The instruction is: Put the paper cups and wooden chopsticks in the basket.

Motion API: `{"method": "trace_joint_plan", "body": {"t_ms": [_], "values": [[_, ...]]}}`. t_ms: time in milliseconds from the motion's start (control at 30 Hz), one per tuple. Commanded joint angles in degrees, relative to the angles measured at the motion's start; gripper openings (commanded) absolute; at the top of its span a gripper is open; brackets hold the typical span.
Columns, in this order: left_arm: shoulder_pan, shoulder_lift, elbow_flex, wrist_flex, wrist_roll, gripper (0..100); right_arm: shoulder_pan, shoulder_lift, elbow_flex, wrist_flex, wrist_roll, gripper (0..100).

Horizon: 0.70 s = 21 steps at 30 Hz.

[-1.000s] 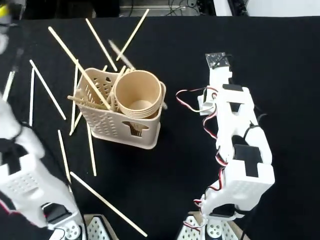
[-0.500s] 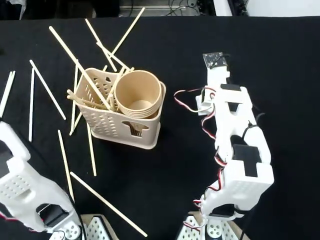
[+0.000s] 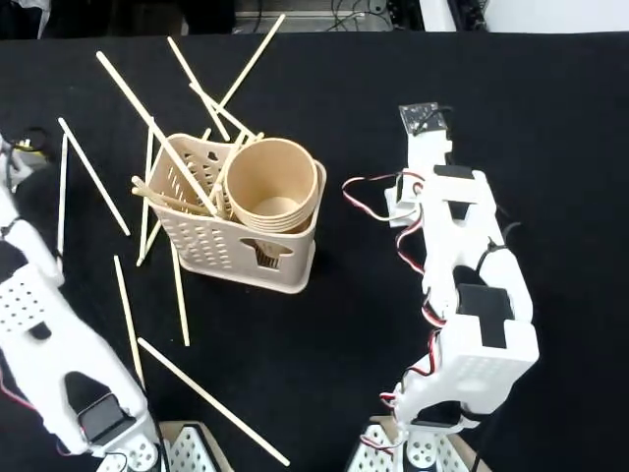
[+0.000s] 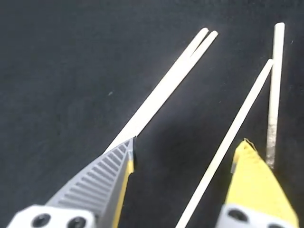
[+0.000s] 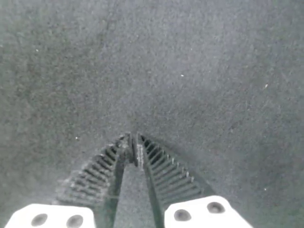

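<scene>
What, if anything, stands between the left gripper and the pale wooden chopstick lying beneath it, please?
Nothing visible does: the pale wooden chopstick lies on the black table, between the open jaws of the left gripper.

Item: a table covered in black cloth. A beige perforated basket was found standing upright on it, left of centre. Loose wooden chopsticks were found lying flat on the cloth, mostly to the basket's left and toward the near edge, where one long chopstick was laid diagonally.
</scene>
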Motion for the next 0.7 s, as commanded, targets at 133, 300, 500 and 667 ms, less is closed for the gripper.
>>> {"method": "trace_joint_plan", "body": {"t_ms": [133,300,500,667], "values": [[2.86,15.21,-24.57,3.60,-3.87,35,-0.88,-0.31,-0.13,-0.79,0.53,1.2],[4.62,20.66,-27.38,5.45,-3.87,35,-0.88,-0.31,-0.13,-0.79,0.53,1.2],[-0.04,15.30,-29.76,15.91,-10.46,35,-0.88,-0.31,-0.13,-0.79,0.53,1.2],[-4.26,12.40,-35.12,17.49,-22.95,32,-0.88,-0.31,-0.13,-0.79,0.53,1.2]]}}
